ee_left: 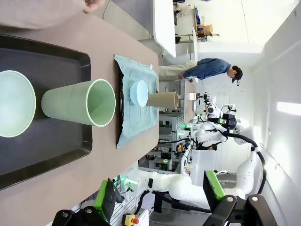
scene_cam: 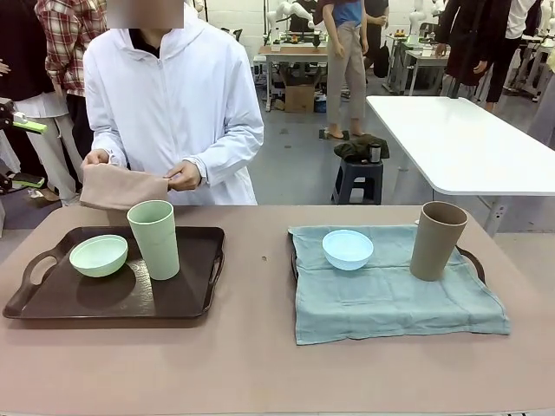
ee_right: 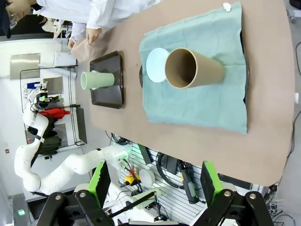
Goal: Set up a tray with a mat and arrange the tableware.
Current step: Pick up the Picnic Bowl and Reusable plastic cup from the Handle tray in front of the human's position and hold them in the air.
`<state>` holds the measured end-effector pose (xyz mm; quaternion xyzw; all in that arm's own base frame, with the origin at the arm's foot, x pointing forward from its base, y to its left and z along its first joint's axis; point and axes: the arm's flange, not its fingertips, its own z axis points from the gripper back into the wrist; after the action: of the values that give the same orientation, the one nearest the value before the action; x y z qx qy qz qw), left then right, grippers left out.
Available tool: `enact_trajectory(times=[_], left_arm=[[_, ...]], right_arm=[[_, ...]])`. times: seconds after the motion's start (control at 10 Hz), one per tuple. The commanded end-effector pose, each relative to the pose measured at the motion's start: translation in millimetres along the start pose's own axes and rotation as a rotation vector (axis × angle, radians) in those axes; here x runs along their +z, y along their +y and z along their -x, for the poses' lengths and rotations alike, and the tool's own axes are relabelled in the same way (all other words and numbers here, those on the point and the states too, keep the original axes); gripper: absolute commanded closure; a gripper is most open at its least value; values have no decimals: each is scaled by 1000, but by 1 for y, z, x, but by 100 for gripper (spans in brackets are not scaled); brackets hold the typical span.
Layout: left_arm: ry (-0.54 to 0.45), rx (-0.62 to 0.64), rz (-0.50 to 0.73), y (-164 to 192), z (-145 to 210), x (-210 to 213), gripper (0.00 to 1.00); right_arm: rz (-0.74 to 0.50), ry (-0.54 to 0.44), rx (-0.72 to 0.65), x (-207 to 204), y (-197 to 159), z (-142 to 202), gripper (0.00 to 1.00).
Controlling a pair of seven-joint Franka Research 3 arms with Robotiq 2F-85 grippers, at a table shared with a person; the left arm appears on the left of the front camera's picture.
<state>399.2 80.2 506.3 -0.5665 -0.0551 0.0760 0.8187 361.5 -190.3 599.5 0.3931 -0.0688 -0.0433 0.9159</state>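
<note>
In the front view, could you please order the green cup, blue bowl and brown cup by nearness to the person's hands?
1. Green cup, on the left tray, just before the hands.
2. Blue bowl, centre-right on the teal cloth.
3. Brown cup, far right.

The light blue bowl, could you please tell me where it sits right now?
In the front view, the light blue bowl sits on the teal cloth on the table's right half, just left of the upright brown cup and apart from it.
</note>
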Motion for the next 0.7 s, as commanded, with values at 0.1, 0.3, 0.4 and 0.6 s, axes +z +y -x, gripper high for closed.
enact_trajectory(times=[0.1, 0.3, 0.4, 0.6], left_arm=[[8, -7, -9, 0, -1, 3, 0], [8, -7, -9, 0, -1, 3, 0], [8, -7, -9, 0, -1, 3, 0], [8, -7, -9, 0, -1, 3, 0]], right_arm=[[-2, -2, -2, 1, 1, 1, 0], [-2, -2, -2, 1, 1, 1, 0], [-2, -2, -2, 1, 1, 1, 0], [-2, -2, -2, 1, 1, 1, 0]])
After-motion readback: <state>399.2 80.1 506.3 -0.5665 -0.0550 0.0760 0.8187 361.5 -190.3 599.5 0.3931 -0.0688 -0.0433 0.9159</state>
